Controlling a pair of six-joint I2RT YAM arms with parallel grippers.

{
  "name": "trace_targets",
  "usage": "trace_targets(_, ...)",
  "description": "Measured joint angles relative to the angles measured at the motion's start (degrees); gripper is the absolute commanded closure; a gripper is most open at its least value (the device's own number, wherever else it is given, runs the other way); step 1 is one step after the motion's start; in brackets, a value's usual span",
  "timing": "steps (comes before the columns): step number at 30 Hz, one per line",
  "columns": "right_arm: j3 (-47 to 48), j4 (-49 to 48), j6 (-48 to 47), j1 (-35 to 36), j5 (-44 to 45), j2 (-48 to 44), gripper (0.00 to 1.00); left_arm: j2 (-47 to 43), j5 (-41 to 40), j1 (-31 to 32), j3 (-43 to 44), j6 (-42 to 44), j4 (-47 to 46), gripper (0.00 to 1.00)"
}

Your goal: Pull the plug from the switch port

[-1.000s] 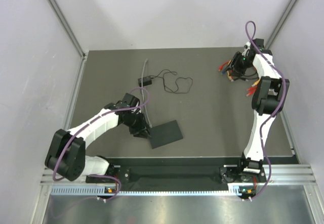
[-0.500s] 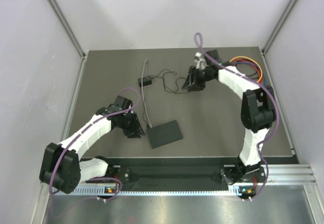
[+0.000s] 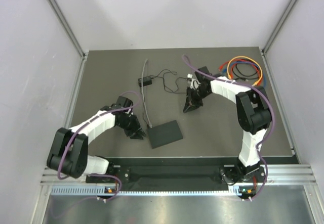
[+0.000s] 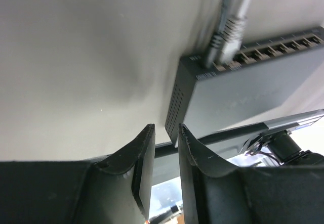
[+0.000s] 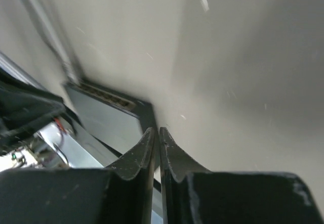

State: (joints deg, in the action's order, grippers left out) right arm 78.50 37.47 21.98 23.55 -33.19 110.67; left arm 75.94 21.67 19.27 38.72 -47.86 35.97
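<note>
The switch is a flat black box lying near the front middle of the table. A grey cable runs from the back down to its left corner. In the left wrist view two grey plugs sit side by side in the end sockets of the switch. My left gripper is low, just left of the switch, narrowly open and empty. My right gripper is right of and behind the switch, shut and empty. The switch's corner shows beyond it.
A small black adapter with a thin black cord lies behind the switch. A coil of orange, blue and red cables lies at the back right. Grey walls close both sides; a metal rail runs along the front.
My right arm has swung from the back right corner, away from the coloured cables, to the middle of the table and come down toward the switch. My left gripper has shifted only slightly.
</note>
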Motion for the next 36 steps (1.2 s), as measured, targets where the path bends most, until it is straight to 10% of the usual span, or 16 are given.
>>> trace_targets(36,-16.48,-1.38,3.15,14.36,4.15,-4.66,0.97,22.69,-0.85,-1.22,17.33,7.04,0.81,0.74)
